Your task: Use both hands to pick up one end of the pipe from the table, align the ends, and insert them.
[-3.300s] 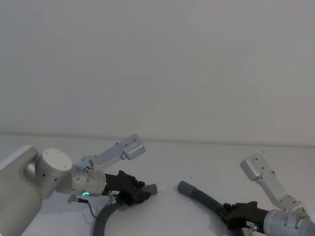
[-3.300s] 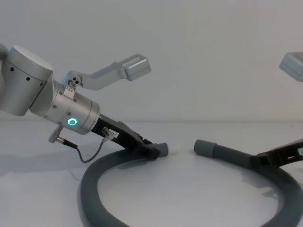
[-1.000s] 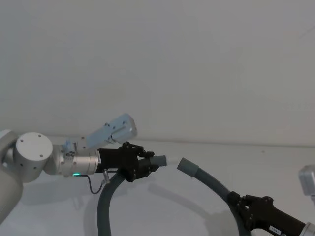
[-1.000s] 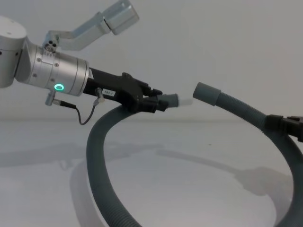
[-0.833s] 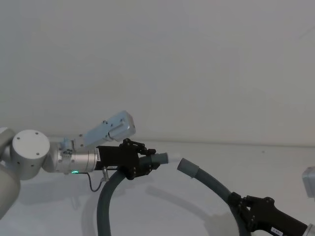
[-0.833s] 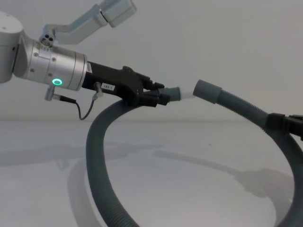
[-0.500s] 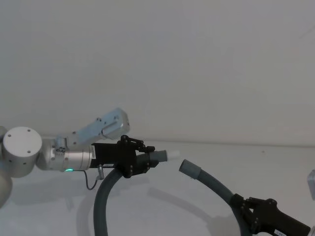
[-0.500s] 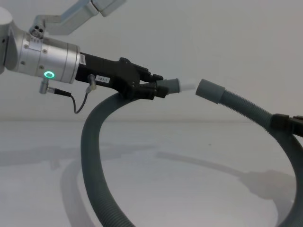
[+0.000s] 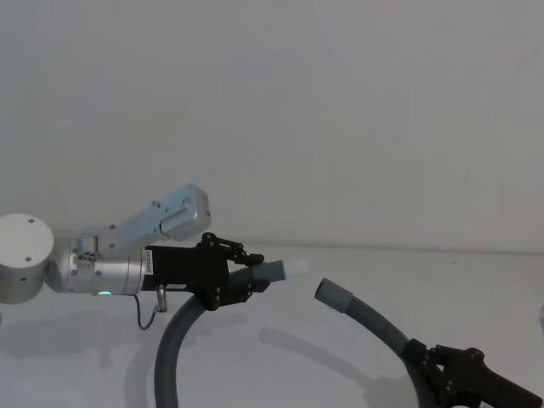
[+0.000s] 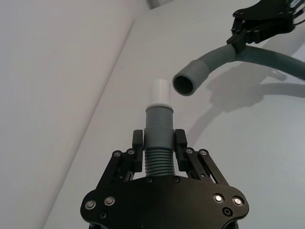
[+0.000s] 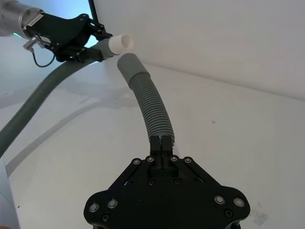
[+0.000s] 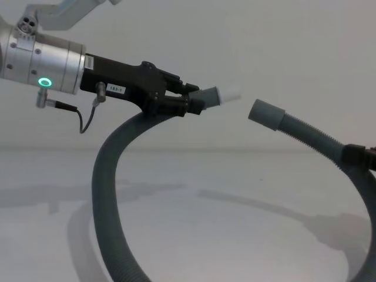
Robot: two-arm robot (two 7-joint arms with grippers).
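Dark grey corrugated hose (image 12: 104, 176) arcs up off the white tabletop (image 12: 235, 235), and both ends are in the air, seen against the wall beyond the tabletop's far edge.

The left gripper (image 12: 187, 104), the one with the green ring light (image 12: 43, 82) on its silver wrist, is clenched on the rear part of the smooth spigot cuff (image 12: 205, 97). That grip leaves the white spigot tip (image 12: 230, 94) poking out ahead of the fingers, free to go in, I'd say.

Opposite, the right gripper (image 11: 162, 142) pinches the hose tight, well back from the hollow cuff (image 12: 265, 116). A long ribbed stretch runs free up to that end, which probably gives it room to bend and steer.

The two ends face each other across a clear gap, not touching. In the left wrist view the hollow cuff's open mouth sits off to one side of the tip's line and is angled a little, so to my eye the alignment isn't finished.

Now the blind spots:
- The bottom of the loop drops out of the chest view toward the tabletop's near edge, so I cannot tell whether it rests on the surface.
- The right gripper is clipped at that view's right edge.
- The inside of the hollow cuff is just dark, and its depth is unreadable.
- A thin cable (image 12: 82, 124) dangles under the left wrist, beside the hose.
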